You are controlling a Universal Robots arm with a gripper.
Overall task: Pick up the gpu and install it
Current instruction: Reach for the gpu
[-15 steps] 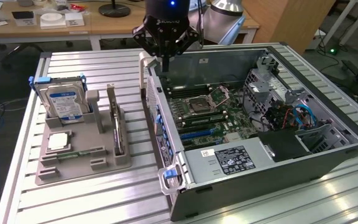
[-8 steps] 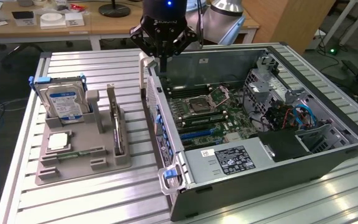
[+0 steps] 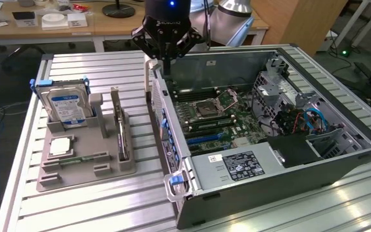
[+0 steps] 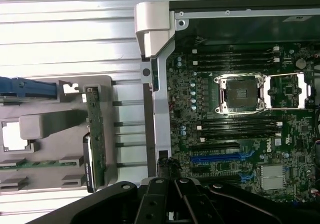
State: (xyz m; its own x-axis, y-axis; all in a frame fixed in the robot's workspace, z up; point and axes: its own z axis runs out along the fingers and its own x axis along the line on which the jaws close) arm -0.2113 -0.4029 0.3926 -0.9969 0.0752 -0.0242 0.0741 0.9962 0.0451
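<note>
1. Your gripper point(image 3: 167, 66) has its jaws pressed together with nothing between them. They point straight down over the far end of the computer case's point(image 3: 289, 193) side wall, on the exterior view's left.
2. On the gripper's black body you can read white lettering, ROBOTIQ, below a small blue light point(image 3: 170, 4).
3. The gpu point(image 3: 120, 130) is well apart from the jaws. It stands on its long edge in a slot of the grey holder point(image 3: 76, 176) on the counter point(image 3: 95, 67), between the hard drive point(image 3: 66, 108) and the case.
4. You see the gpu as a thin, long card with a dark face and a pale upright bracket at its far end. From the wrist view, its upper edge is a green strip dotted with small parts, with a dark, silver-edged section at one end.
5. The hard drive stands upright in the same holder and carries a blue-and-white label whose print is too small to read.
6. A square processor chip point(image 3: 60, 146) lies flat in the holder, and a narrow green memory stick point(image 3: 76, 159) stands on its long edge there.
7. Inside the open case, the motherboard point(image 4: 200, 84) bears a white mark that reads as DELL, near a blue slot point(image 4: 215, 159). A metal-framed processor socket point(image 4: 240, 94) sits further along.
8. The power supply point(image 3: 237, 166) has a black label with white print, too fine for you to read.
</note>
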